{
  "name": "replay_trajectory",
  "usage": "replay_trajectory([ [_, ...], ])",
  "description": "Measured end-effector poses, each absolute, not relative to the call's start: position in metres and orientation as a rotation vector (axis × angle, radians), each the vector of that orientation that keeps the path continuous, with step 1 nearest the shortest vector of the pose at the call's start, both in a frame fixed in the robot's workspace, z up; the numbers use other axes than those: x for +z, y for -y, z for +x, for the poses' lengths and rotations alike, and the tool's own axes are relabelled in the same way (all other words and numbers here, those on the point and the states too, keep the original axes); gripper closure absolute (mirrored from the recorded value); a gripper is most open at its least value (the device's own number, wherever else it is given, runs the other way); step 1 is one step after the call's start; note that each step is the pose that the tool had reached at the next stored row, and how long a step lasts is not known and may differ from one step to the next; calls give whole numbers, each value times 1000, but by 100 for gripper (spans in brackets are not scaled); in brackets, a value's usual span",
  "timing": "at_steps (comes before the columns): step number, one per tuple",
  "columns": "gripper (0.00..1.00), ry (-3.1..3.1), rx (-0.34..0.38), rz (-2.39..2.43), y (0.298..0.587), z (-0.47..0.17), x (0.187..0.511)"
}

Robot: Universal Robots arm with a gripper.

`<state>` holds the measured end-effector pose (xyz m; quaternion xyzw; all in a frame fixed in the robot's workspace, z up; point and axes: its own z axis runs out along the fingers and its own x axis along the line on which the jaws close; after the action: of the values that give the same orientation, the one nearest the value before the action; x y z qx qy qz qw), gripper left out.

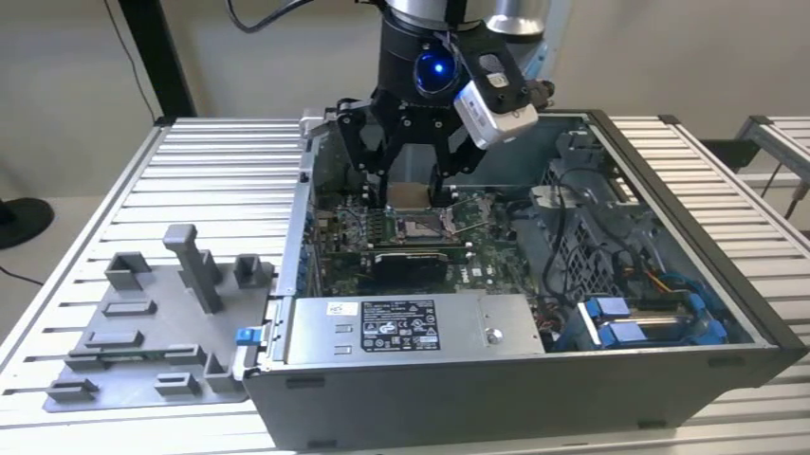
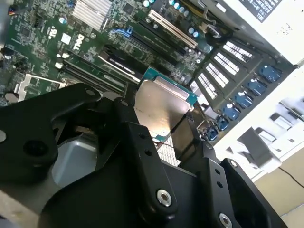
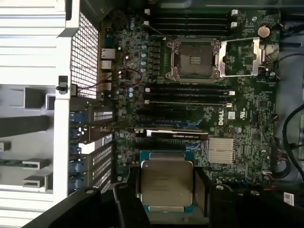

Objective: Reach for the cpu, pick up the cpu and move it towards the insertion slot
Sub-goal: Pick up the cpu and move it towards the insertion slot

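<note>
Plain beige wall (image 1: pixel 253 57) behind, ribbed aluminium-slat table (image 1: pixel 215 180) across the scene, black vertical post (image 1: pixel 158 57) at the exterior view's left, round dark stand base (image 1: pixel 19 223) on pale floor (image 1: pixel 38 294), second slatted table (image 1: pixel 779 142) at right, even diffuse light

Cpu (image 3: pixel 166 183) top brushed silvery metal; insertion slot (image 3: pixel 195 59) frame shiny metal.

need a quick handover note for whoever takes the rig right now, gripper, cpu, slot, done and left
Gripper: shut on the cpu, fingers on two opposite edges, held above the motherboard inside the open computer case.
Insertion slot: open, dark centre bare, lever swung out to one side.
Done: cpu reached and picked up, carried over the board.
Left: cpu is not over the slot in the first wrist view; it still has to get there.
</note>
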<state>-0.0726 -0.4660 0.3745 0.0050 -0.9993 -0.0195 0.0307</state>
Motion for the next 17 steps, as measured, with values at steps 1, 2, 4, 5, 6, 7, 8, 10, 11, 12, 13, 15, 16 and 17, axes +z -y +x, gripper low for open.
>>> replay_trajectory([
  [1, 100, 3079, -60, 15, 466, -70, 374],
  [2, 100, 3079, -60, 15, 466, -68, 375],
  [4, 100, 3079, -60, 15, 466, -64, 375],
  [5, 100, 3079, -60, 16, 466, -62, 375],
  [6, 100, 3079, -60, 15, 466, -59, 375],
  [7, 100, 3079, -60, 15, 466, -57, 375],
  [8, 100, 3079, -60, 15, 466, -54, 375],
  [10, 100, 3078, -60, 15, 466, -49, 374],
  [11, 100, 3078, -60, 15, 466, -47, 375],
  [12, 100, 3078, -60, 15, 466, -45, 375],
  [13, 100, 3078, -60, 15, 466, -42, 374],
  [15, 100, 3078, -60, 15, 466, -37, 375],
  [16, 100, 3078, -60, 15, 466, -35, 375],
  [17, 100, 3077, -60, 15, 466, -33, 374],
])
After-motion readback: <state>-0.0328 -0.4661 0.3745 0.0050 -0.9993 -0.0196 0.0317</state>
